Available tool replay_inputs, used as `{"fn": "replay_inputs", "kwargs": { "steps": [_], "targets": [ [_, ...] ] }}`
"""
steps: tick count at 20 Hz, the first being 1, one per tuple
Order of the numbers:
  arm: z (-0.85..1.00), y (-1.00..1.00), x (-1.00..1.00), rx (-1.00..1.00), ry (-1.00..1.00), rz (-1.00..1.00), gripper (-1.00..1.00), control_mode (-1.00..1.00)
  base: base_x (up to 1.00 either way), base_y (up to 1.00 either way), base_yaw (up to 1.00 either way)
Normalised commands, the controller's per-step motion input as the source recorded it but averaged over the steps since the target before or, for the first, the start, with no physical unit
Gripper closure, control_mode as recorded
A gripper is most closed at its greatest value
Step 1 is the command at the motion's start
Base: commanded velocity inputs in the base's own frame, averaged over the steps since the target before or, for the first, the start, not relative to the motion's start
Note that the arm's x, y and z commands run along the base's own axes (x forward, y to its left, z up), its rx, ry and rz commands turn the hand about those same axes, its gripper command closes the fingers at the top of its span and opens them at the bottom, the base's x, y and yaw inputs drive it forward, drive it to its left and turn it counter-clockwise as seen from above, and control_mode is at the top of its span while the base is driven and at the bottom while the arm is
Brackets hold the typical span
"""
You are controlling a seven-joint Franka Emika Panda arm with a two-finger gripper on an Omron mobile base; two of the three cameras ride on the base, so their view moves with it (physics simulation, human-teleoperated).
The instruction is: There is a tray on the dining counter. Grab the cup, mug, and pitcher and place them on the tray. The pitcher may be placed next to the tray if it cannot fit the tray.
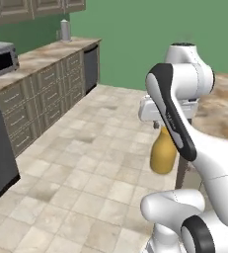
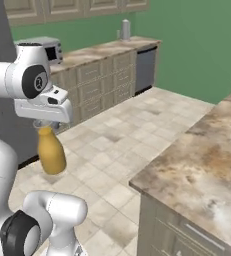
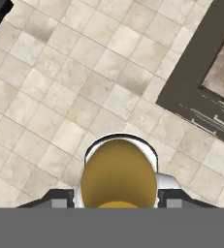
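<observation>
The gripper (image 2: 45,125) is clamped on the neck of the pitcher (image 2: 51,154), which hangs upright below the hand, lifted over the tiled floor (image 1: 86,163) — touching nothing else. The dining counter (image 2: 202,155) lies off to the arm's right, apart from the pitcher. Along the far wall — cabinets (image 1: 41,94) with a microwave (image 1: 1,58) on top.

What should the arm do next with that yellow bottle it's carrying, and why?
Probably carry it sideways over the dining counter. The gripper holds the pitcher by its neck, hanging above the tiled floor, off the stone top's edge. No tray is in sight, so it likely lies further along the counter.
</observation>
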Motion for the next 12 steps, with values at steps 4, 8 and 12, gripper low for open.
{"fn": "replay_inputs", "kwargs": {
  "steps": [4,8,12],
  "targets": [
    [0.00,0.00,0.00,0.00,0.00,0.00,1.00,1.00,0.80,0.24,-0.59],
    [0.00,0.00,0.00,0.00,0.00,0.00,1.00,1.00,0.81,0.27,-0.59],
    [0.00,0.00,0.00,0.00,0.00,0.00,1.00,1.00,0.82,0.28,-0.59]
  ]
}}
